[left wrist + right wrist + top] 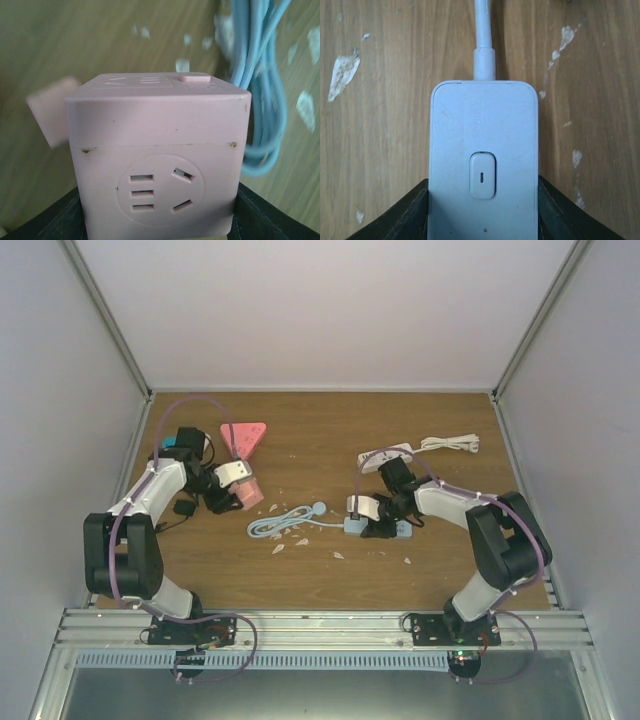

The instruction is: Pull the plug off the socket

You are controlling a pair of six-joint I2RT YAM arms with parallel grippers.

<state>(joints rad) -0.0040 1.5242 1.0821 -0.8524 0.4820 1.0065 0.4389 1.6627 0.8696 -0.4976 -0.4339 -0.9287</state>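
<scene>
Top external view: on the brown wooden table (330,430), the left tool (234,486) pinches a pink plastic cube socket (250,496). The left wrist view confirms it, with black fingers (50,225) pressed against both lower sides of the cube (157,150), whose front face shows empty slots. A blurred pink piece (47,117) sits at the cube's left side; I cannot tell what it is.

The right tool (372,518) is closed around a pale blue flat power strip (400,532). In the right wrist view its fingers (405,220) flank the strip (484,145) below the rocker switch (482,175).

The strip's pale blue coiled cable (280,523) lies between the two tools. Its round plug (318,507) seems to rest on the table, apart from the cube.
</scene>
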